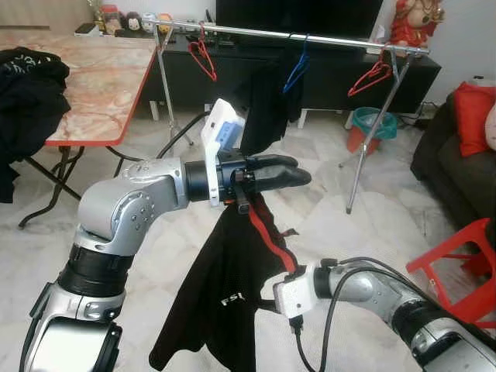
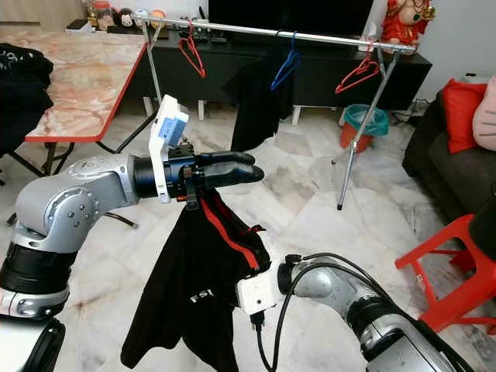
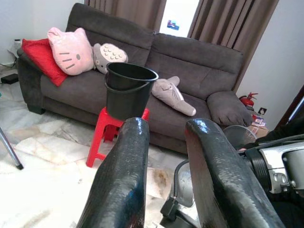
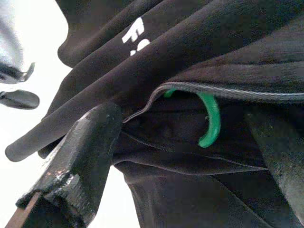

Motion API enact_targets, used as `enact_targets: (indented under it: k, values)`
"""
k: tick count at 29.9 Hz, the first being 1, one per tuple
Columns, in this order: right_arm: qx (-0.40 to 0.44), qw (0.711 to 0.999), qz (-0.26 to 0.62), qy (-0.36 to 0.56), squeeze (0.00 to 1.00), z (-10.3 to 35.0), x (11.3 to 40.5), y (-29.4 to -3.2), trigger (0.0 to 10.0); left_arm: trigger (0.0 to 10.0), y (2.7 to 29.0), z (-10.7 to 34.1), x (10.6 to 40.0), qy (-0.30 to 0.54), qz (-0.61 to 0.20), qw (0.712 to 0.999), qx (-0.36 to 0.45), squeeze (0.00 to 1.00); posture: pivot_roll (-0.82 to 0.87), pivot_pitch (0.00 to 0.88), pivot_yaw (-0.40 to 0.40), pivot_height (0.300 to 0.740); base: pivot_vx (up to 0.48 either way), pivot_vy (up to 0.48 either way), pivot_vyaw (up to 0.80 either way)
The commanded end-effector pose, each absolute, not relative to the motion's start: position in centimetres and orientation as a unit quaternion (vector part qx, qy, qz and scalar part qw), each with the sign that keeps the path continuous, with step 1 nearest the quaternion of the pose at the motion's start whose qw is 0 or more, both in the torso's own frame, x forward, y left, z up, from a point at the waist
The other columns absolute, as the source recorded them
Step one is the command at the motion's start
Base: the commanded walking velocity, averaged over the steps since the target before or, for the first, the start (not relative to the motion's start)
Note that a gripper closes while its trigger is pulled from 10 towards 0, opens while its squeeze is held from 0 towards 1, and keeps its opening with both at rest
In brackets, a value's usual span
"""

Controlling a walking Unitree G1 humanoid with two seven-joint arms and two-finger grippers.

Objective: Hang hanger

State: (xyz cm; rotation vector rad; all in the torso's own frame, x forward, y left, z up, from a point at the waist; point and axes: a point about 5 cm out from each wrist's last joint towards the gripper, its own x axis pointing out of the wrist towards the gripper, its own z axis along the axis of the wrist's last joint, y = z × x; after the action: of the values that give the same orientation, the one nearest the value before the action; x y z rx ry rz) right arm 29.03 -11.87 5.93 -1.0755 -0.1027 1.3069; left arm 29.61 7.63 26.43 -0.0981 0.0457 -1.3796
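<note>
Black garment on a green hanger, carried by both arms, rail not yet reached.

Nearest, at 5 o'clock: right end effector (image 4: 156,156), fingers spread wide around folds of the black garment (image 1: 225,287), steadying its lower part; green hanger (image 4: 209,118) hook showing inside the cloth. Centre: left end effector (image 1: 271,172), fingers set narrowly, garment draped below its wrist; the exact hold cannot be told. At 10 o'clock: marble-patterned surface (image 1: 93,77) bearing dark clothing. At 12 o'clock: metal rail (image 1: 287,32) with red and blue hangers, likely destination. At 3 o'clock: red stool (image 1: 457,271), dark sofa (image 1: 442,155).
</note>
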Motion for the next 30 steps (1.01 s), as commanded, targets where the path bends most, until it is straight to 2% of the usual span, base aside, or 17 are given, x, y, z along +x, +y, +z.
enact_targets:
  k: [1, 10, 16, 20, 27, 30]
  values:
    - [-0.494, 0.664, 0.558, -0.066, 0.0, 6.8, 29.9, -11.8, 10.0, 10.0, 7.1, 27.8, 29.0, -0.002, -0.65, 0.759, -0.036, 0.0, 0.08, 0.0, -0.074, 0.74, 0.0, 0.0, 0.0]
    - [-0.543, 0.665, 0.501, -0.108, 0.0, 7.0, 30.8, -11.8, 10.0, 10.0, 7.1, 27.9, 28.9, -0.002, -0.652, 0.757, -0.042, 0.0, 0.08, 0.0, -0.077, 0.74, 0.0, 0.0, 0.0]
    - [-0.565, 0.653, 0.494, -0.106, 0.0, 6.5, 30.8, -12.0, 10.0, 10.0, 7.0, 28.1, 28.8, -0.003, -0.654, 0.755, -0.044, 0.0, 0.08, 0.0, -0.077, 0.74, 0.0, 0.0, 0.0]
    - [-0.569, 0.61, 0.543, -0.091, 0.0, 5.5, 29.7, -12.3, 10.0, 10.0, 7.2, 28.0, 28.8, 0.0, -0.654, 0.755, -0.043, 0.0, 0.08, 0.0, -0.076, 0.74, 0.0, 0.0, 0.0]
    - [-0.612, 0.586, 0.521, -0.105, 0.0, 5.7, 30.3, -12.8, 10.0, 10.0, 7.1, 27.9, 28.7, 0.002, -0.658, 0.752, -0.045, 0.0, 0.08, 0.0, -0.075, 0.74, 0.0, 0.0, 0.0]
    - [-0.639, 0.565, 0.51, -0.115, 0.0, 5.8, 30.7, -13.0, 10.0, 10.0, 7.1, 27.9, 28.7, 0.002, -0.659, 0.751, -0.044, 0.0, 0.08, 0.0, -0.075, 0.74, 0.0, 0.0, 0.0]
